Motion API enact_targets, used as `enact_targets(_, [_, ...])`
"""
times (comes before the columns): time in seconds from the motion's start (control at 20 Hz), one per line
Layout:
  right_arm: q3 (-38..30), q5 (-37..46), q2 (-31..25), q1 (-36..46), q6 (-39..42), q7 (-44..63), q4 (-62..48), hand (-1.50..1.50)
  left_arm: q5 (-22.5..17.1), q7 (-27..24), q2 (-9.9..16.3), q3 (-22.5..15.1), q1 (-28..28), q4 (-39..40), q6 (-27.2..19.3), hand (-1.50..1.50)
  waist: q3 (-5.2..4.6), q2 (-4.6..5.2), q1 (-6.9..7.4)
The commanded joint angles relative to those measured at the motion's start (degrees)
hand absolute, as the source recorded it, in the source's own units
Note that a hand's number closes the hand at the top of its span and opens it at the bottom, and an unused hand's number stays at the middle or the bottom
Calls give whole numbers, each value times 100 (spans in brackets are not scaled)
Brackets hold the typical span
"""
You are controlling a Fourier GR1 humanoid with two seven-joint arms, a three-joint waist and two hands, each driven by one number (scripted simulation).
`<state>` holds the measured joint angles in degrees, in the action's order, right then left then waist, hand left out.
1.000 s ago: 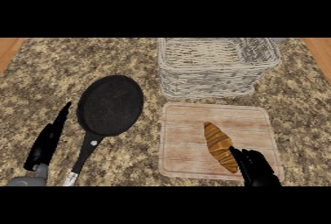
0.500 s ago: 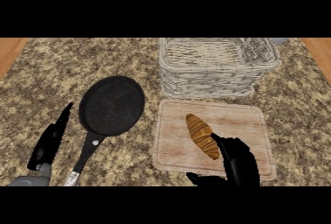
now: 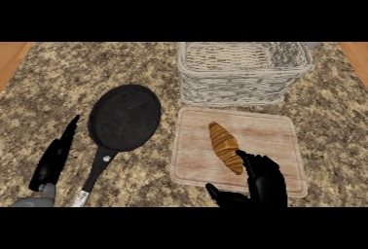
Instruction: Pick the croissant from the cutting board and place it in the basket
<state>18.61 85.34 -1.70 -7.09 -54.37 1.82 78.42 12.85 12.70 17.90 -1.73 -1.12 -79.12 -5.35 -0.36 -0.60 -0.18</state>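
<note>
Over the last second the right hand (image 3: 262, 182) had slid from the lower right corner of the pale wooden cutting board (image 3: 273, 131) toward its middle, so that its black fingertips now stood at the right side of the golden-brown croissant (image 3: 224, 153), and the whole counter had shifted a little in the frame. From the head view, that hand was half-curled in a C shape, fingers bent toward the croissant, thumb splayed out to the left, holding nothing. The croissant lay lengthwise on the board, slightly slanted, just left of centre, with the woven pale wicker basket (image 3: 241, 87) directly beyond the board's far edge. To do the pickup well, the hand probably needed to come further forward until it sat over the pastry's thick middle, then close fingers and thumb across its narrow width rather than along its length; a grasp at the tapered tip looked likely to slip. The lift would then have to clear the basket's tall near wall. The left hand (image 3: 54, 160) rested open at the lower left, fingers up, beside the round black frying pan (image 3: 124, 116), whose handle pointed toward the robot. Everything stood on a speckled brown granite counter (image 3: 57, 87), with strips of orange-brown wood showing at the upper left and right corners.
</note>
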Motion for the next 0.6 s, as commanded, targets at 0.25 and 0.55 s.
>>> enact_targets(0.25, [-1607,-1226,-948,664,3401,1097,-34,150,-81,87,-48,25,-91,-4,64,0,5,104,17])
enact_targets(0.55, [-2417,-2485,-1921,1612,5355,1226,1673,150,13,137,-7,-24,308,-354,82,0,30,27,-1])
